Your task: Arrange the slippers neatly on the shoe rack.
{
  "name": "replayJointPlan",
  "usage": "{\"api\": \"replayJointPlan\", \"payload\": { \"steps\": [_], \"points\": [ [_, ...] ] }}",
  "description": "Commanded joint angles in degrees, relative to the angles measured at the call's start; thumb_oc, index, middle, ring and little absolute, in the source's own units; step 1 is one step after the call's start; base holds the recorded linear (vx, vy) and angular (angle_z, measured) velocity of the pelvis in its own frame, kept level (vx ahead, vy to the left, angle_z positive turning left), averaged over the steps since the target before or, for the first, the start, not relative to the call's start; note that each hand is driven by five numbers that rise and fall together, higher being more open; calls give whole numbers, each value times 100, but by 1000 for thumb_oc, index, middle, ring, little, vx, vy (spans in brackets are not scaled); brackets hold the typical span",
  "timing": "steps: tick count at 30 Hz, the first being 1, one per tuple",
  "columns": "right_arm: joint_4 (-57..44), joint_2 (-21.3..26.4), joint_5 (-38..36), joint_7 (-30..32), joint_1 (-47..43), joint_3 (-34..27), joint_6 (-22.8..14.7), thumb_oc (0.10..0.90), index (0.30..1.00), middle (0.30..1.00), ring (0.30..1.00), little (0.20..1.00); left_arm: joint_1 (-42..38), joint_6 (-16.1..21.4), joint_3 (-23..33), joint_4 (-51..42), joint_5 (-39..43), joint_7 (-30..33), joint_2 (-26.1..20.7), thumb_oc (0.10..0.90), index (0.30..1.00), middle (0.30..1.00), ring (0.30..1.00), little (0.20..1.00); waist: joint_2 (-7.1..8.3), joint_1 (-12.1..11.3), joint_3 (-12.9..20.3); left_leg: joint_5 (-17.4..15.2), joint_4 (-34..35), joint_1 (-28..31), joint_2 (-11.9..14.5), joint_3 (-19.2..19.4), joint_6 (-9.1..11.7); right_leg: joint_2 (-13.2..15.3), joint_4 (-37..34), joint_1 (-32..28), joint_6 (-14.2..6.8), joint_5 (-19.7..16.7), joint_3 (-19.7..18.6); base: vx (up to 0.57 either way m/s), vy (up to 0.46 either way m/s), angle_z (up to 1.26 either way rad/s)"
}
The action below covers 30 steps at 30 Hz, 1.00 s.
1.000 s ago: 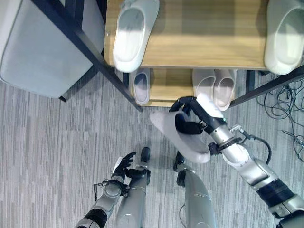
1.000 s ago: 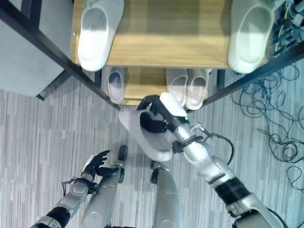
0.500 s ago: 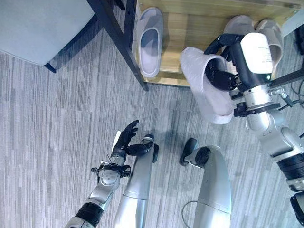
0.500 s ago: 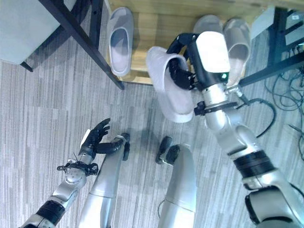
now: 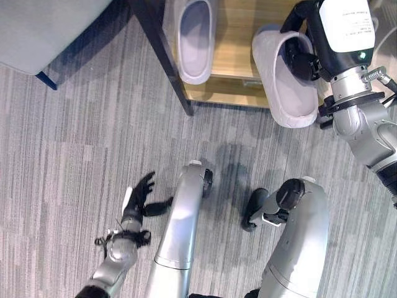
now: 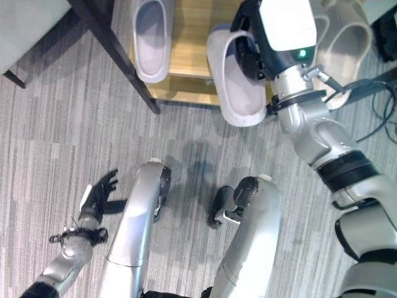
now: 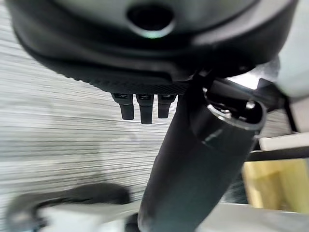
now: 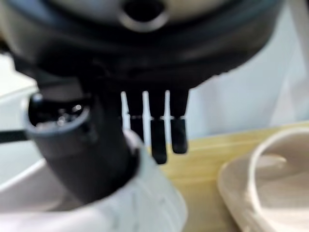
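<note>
At the shoe rack [image 5: 239,43] our right hand [image 5: 313,43] has its fingers clamped on a slipper [image 5: 282,81]; it is being set down onto the shelf. Our left hand [image 5: 138,194] hangs low, fingers apart.

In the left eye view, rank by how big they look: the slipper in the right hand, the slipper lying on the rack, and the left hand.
1. The held slipper, gripped by the right hand; it looks largest, though it may be nearer the camera.
2. The slipper on the rack, somewhat smaller as seen, but its top is cut off by the picture edge.
3. The left hand, clearly smallest.
</note>
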State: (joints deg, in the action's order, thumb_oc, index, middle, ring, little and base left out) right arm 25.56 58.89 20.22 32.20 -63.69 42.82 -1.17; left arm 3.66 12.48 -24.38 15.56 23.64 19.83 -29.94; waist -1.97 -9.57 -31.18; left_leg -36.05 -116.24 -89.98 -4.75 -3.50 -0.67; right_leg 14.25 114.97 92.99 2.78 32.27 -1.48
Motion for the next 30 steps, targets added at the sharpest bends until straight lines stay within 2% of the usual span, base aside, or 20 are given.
{"api": "replayJointPlan", "payload": {
  "steps": [1, 3, 7, 12, 15, 20, 30],
  "points": [
    [-80, -40, 172, 750, -1344, -19, 92, 400, 300, 300, 300, 300, 98, 512, -169, -603, 51, 221, -127, 800, 900, 900, 900, 900, -201, -319, 138, -973, -99, 3, 155, -72, -112, -127, 573, -304, 274, 925, -40, 0, 64, -9],
    [197, -238, 223, 828, -1593, 191, 204, 400, 300, 300, 300, 300, 164, 544, -270, -655, 91, 201, -230, 800, 900, 900, 900, 900, -304, -399, 138, -1122, -302, 3, 170, -77, -123, -117, 735, -304, 267, 962, -38, 6, 45, -15],
    [557, -429, 335, 888, -1807, 382, 282, 400, 300, 300, 300, 300, 124, 567, -367, -629, 62, 166, -321, 800, 900, 900, 900, 900, -388, -438, 138, -1195, -426, 3, 199, -35, -109, -117, 866, -304, 243, 1000, -92, 10, 21, -8],
    [1106, -531, 321, 912, -1980, 515, 376, 400, 300, 300, 300, 300, 22, 630, -382, -673, 43, 80, -433, 800, 900, 900, 900, 900, -401, -457, 138, -1153, -421, 3, 152, 58, -74, -67, 973, -304, 246, 1023, -212, 17, -7, 6],
    [1445, -476, 288, 881, -1999, 539, 402, 400, 300, 300, 300, 300, 10, 661, -378, -718, 37, 31, -485, 800, 900, 900, 900, 900, -376, -505, 138, -1116, -367, 3, 109, 116, -33, 5, 1030, -318, 267, 1031, -272, 11, -40, 22],
    [1766, -262, 190, 923, -2074, 548, 424, 400, 300, 300, 300, 300, 23, 674, -421, -846, 24, -76, -655, 800, 900, 900, 900, 900, -420, -628, 138, -991, -239, 3, -72, 20, 57, 172, 1032, -484, 308, 1075, -187, -3, -64, 20],
    [2224, -310, -3, 926, -2326, 667, 410, 400, 300, 300, 300, 300, -31, 691, -545, -944, 38, -149, -866, 800, 900, 900, 900, 900, -569, -785, 138, -850, -46, 3, -313, -138, 173, 451, 948, -776, 386, 1057, 32, -8, -51, 25]
  ]
}}
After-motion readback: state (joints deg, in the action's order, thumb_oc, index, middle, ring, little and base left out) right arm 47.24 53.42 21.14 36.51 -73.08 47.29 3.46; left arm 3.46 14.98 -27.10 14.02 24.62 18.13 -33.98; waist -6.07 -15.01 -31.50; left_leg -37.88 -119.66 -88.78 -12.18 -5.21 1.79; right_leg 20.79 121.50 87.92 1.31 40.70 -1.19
